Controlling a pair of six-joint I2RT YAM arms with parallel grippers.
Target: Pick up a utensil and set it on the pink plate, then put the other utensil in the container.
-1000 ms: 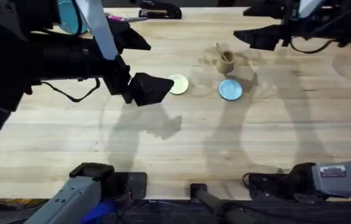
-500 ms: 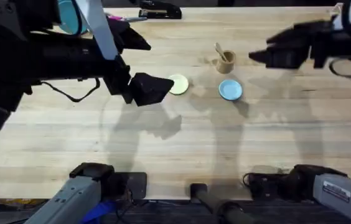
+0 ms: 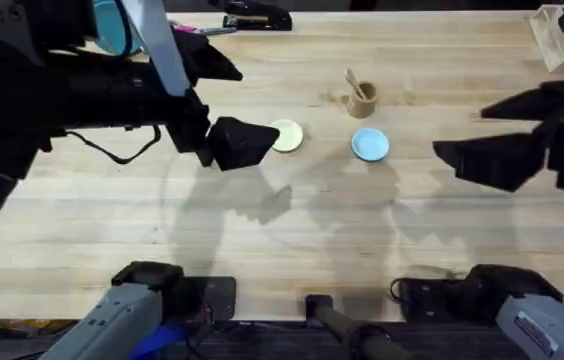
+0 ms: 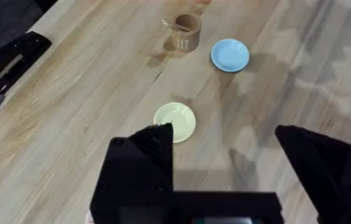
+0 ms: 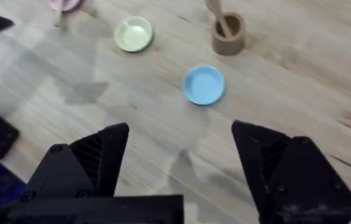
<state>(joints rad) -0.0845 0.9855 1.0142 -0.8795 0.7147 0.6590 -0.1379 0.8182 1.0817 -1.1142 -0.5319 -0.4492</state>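
The small tan-brown container [image 3: 363, 98] stood upright toward the far side of the tabletop [image 3: 292, 220], and the wooden spoon [image 5: 216, 14] stood inside it, handle down and bowl leaning out over the rim. Just in front of the container lay the light blue plate [image 3: 370, 145], close but not touching. The pale yellow plate [image 3: 286, 135] lay to its left, partly behind the dark bulk of the left arm in the overhead view.

In the right wrist view, the pink plate [image 5: 65, 4] was cut off at the picture's edge, beyond the yellow plate, with a pale wooden handle [image 5: 58, 17] reaching off its rim (most likely the fork, though its tines could not be made out).

The left gripper [image 4: 225, 140] hung over the tabletop beside the yellow plate, its jaws spread wide and holding nothing. The right gripper [image 5: 180, 143] hung above bare wood to the right of the blue plate, jaws likewise parted and empty. A black stapler [image 3: 257, 16] sat at the far edge of the tabletop.
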